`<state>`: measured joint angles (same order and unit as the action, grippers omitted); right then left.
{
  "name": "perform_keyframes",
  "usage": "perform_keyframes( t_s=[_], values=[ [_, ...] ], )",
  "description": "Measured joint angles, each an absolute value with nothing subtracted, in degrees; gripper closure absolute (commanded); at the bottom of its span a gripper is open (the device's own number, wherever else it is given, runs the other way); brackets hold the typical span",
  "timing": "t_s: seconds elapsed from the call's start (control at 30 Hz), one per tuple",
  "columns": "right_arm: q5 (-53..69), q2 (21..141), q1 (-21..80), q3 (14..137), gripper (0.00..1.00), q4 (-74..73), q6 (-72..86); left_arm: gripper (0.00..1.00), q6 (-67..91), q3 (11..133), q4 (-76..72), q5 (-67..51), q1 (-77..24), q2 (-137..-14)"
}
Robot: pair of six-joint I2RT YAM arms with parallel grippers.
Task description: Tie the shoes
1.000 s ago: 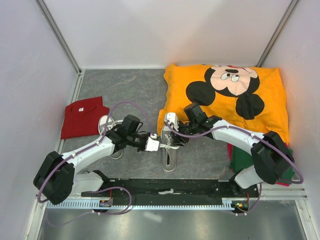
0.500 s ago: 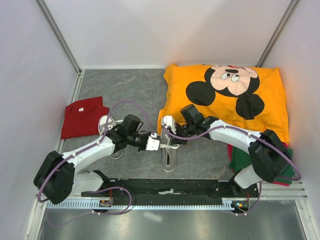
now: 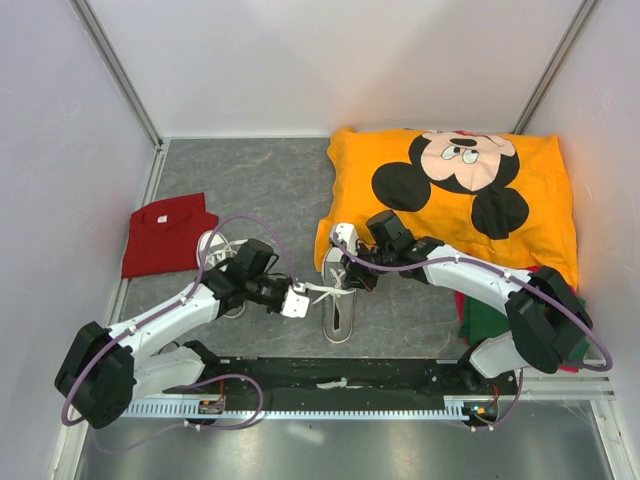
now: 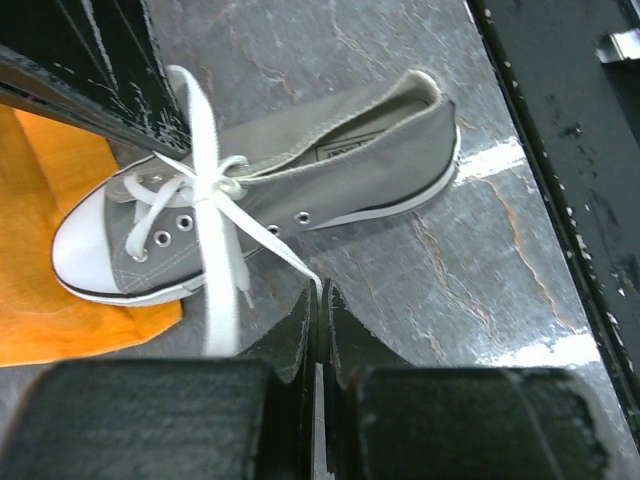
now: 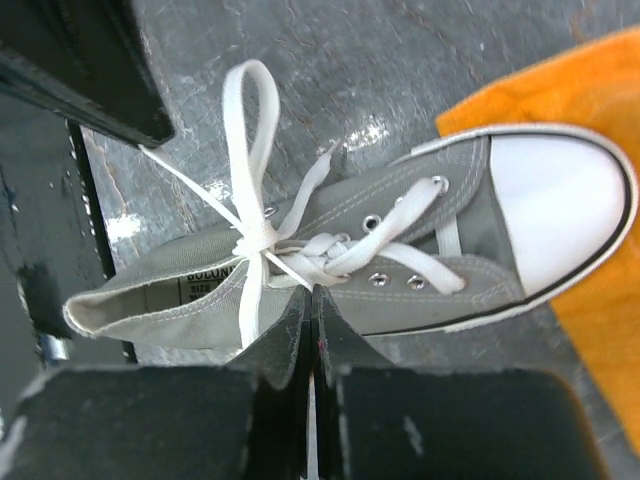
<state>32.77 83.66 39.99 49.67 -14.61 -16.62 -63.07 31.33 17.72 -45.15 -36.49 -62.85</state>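
One grey shoe [image 3: 338,305] lies at the centre of the mat, its white toe against the orange pillow. My left gripper [image 3: 296,300] is just left of it, shut on a white lace end [image 4: 270,240] that runs taut from the knot [image 4: 215,185]. My right gripper [image 3: 352,278] hovers over the shoe's eyelets, shut on another lace strand [image 5: 285,268] beside the knot [image 5: 255,240]. A lace loop [image 5: 250,100] stands up from the knot. The other shoe [image 3: 213,248] lies to the left, mostly hidden under my left arm.
An orange Mickey Mouse pillow [image 3: 450,190] fills the back right. A folded red shirt [image 3: 168,232] lies at the left wall. Green cloth [image 3: 488,312] sits under my right arm. A black rail [image 3: 330,375] runs along the near edge. White walls close in the mat.
Both grippers have shut on lace strands. My left gripper has drawn back to the left and nearer, pulling its lace taut. My right gripper has shifted only slightly over the shoe.
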Motion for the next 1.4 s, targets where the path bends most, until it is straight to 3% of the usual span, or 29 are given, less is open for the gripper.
perform_keyframes(
  t_s=[0.1,0.13,0.23,0.27,0.43,0.67,0.77,0.87,0.9,0.97,1.4],
  values=[
    [32.1,83.29,39.7,48.49,1.0,-13.8,-11.97,0.98,-64.77,31.31,19.51,-45.15,-36.49,-62.85],
    [32.1,83.18,39.62,48.25,0.88,-13.8,-11.18,0.98,-65.43,31.31,20.08,-45.15,-36.49,-62.85],
    [32.21,82.87,39.57,47.97,0.64,-13.98,-11.09,0.98,-67.02,31.31,21.28,-45.17,-36.49,-62.89],
    [32.25,82.76,39.59,47.97,0.61,-14.04,-11.55,0.98,-67.33,31.31,21.37,-45.19,-36.49,-62.98],
    [32.23,82.56,40.01,48.51,0.5,-15.11,-18.94,0.99,-68.42,31.33,22.0,-45.3,-36.49,-64.71],
    [32.16,82.96,42.85,51.9,0.48,-17.1,-32.32,0.99,-68.71,31.64,22.48,-45.36,-36.49,-65.52],
    [31.94,82.96,44.71,51.96,0.56,-18.15,-37.47,0.99,-68.69,31.7,22.5,-45.36,-36.49,-65.54],
    [31.44,82.96,46.09,51.96,0.74,-18.87,-41.39,0.98,-68.69,31.83,22.52,-45.39,-36.49,-65.54],
    [31.38,82.96,46.46,51.96,0.89,-19.07,-42.39,0.98,-68.69,31.86,22.5,-45.39,-36.49,-65.54],
    [31.18,82.98,46.94,51.96,1.0,-19.35,-43.94,0.98,-68.69,31.86,22.5,-45.39,-36.51,-65.54],
    [25.87,81.93,47.11,51.18,1.0,-18.7,-42.61,0.98,-68.69,31.81,22.63,-45.76,-36.49,-64.01]
  ],
)
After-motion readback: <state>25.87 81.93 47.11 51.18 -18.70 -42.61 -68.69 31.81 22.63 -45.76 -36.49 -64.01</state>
